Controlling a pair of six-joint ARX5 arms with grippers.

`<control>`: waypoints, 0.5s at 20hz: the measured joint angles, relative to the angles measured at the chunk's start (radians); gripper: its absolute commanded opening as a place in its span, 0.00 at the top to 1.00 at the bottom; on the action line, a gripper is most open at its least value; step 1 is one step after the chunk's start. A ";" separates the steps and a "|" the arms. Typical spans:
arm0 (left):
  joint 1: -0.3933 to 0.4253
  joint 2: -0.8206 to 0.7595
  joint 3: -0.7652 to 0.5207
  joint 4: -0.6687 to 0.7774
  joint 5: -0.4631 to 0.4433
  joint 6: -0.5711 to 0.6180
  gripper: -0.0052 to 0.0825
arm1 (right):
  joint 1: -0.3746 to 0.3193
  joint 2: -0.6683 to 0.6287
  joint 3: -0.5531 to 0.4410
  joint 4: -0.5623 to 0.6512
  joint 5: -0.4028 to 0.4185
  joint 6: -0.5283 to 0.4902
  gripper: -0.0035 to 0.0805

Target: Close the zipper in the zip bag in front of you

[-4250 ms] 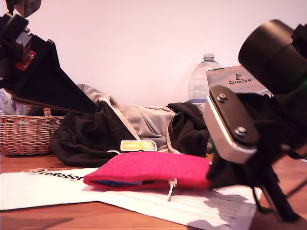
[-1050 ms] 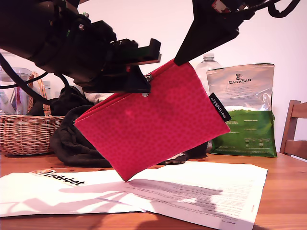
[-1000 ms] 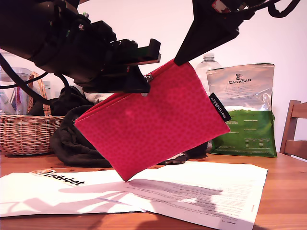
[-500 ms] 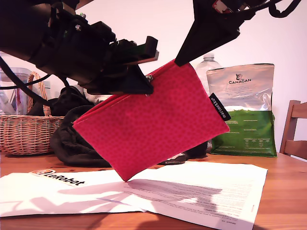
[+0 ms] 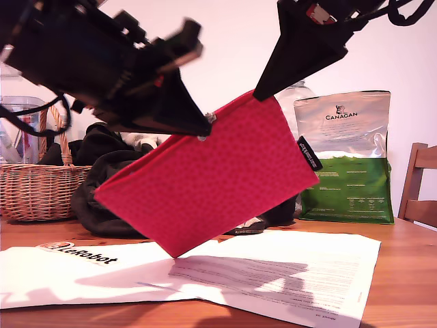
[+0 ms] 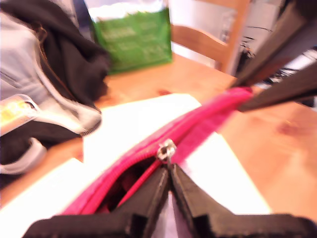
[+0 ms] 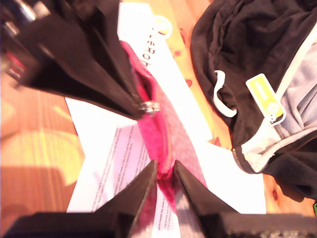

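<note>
Tilted steeper, zip bag (image 5: 205, 181), zipper (image 6: 166, 150) seemingly half-closed

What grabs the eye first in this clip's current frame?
A pink-red zip bag hangs tilted in mid-air over white papers, held up by two black arms. My first pincer is pinched at the silver slider, and my second pincer clamps the bag's end.

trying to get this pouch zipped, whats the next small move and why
Probably keep drawing the slider back along the zipper with my first gripper, away from my second gripper. My first gripper is shut on the slider's pull, my second pinches the zip bag at its raised corner, and the stretch behind the slider gapes open, so the pull should stay in line with the teeth.
</note>
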 measured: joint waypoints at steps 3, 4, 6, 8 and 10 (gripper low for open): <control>0.014 -0.005 0.000 -0.039 0.103 -0.092 0.97 | 0.003 0.000 0.000 -0.007 0.001 -0.003 0.97; 0.021 -0.005 0.000 -0.043 0.130 -0.116 0.97 | 0.003 0.000 0.000 -0.010 0.001 -0.020 0.97; 0.037 -0.005 0.000 -0.051 0.173 -0.142 0.97 | 0.003 0.000 0.000 -0.020 0.000 -0.027 0.97; 0.058 -0.005 0.000 -0.062 0.222 -0.181 0.97 | 0.003 0.000 0.000 -0.023 -0.002 -0.030 0.97; 0.084 -0.005 0.001 -0.078 0.281 -0.197 0.97 | 0.004 0.000 0.000 -0.025 -0.002 -0.062 0.97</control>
